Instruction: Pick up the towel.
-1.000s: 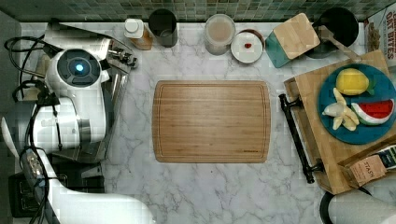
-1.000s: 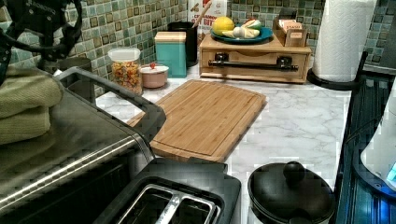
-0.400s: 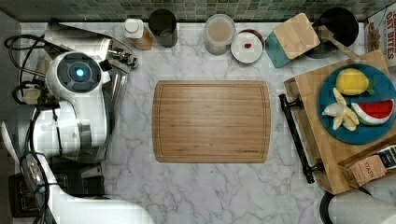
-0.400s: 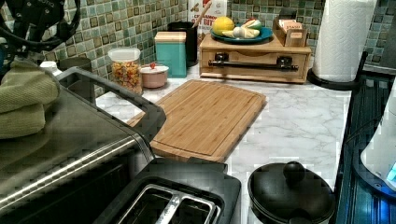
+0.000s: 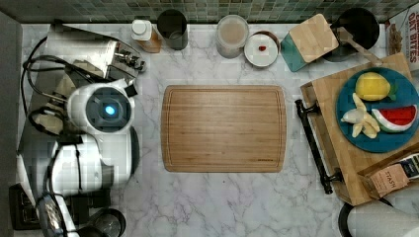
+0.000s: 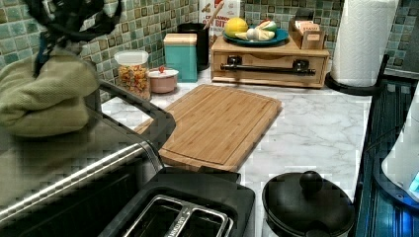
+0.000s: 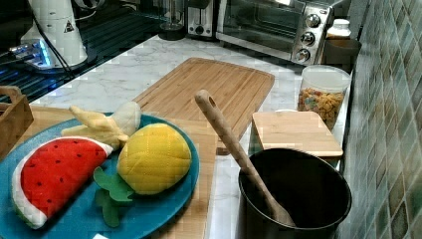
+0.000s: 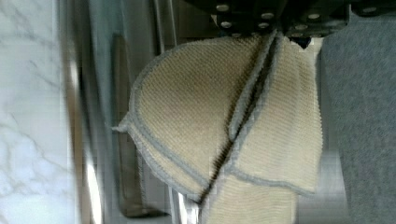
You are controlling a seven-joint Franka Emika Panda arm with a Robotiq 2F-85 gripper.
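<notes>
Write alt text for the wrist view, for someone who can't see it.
A cream folded towel with grey-stitched edges hangs bunched beneath the dark tool mount, its folds drooping over the metal top of a toaster oven. White marble counter shows along one side.

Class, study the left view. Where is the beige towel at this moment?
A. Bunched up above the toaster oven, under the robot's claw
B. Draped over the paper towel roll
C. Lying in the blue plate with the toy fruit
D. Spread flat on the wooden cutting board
A: the towel hangs bunched above the toaster oven, just under the dark claw.
</notes>
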